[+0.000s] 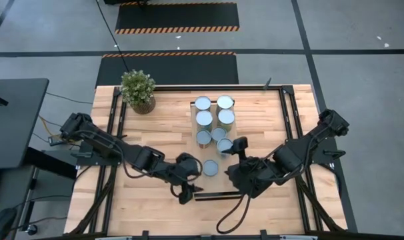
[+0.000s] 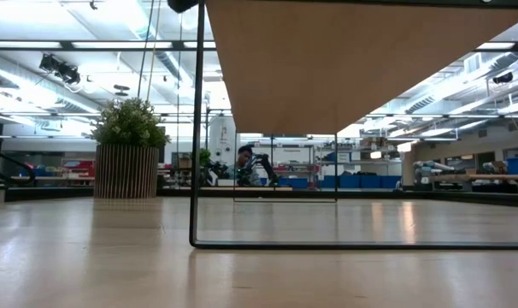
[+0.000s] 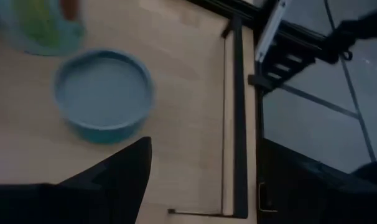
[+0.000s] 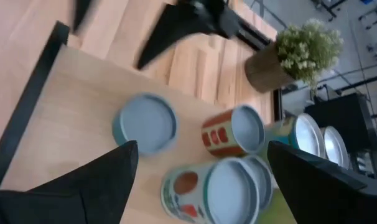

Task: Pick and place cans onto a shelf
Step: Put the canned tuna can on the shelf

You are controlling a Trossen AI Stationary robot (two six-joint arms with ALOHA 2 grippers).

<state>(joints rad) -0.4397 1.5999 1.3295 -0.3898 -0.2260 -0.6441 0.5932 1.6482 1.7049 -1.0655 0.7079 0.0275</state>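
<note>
Shelf: the light-wood shelf [image 1: 203, 150] stood mid-counter [image 1: 162, 120], raised on a dark frame.
Cans: seven cans clustered on the shelf's far part; a lone low can [image 1: 210, 167] sat nearer the front edge, apart from them.
Left tool: the left tool [image 1: 191, 183] hovered just beside the lone can, jaws spread, holding nothing.
Right tool: the right tool [image 1: 236, 148] hung over the near end of the cluster, fingers wide, empty.
Risk: the two tools were close together; either closing in could bump the other arm or topple the tightly packed cans.
Bystander: a potted plant [image 1: 138, 90] stood at the far left corner, well clear.
</note>
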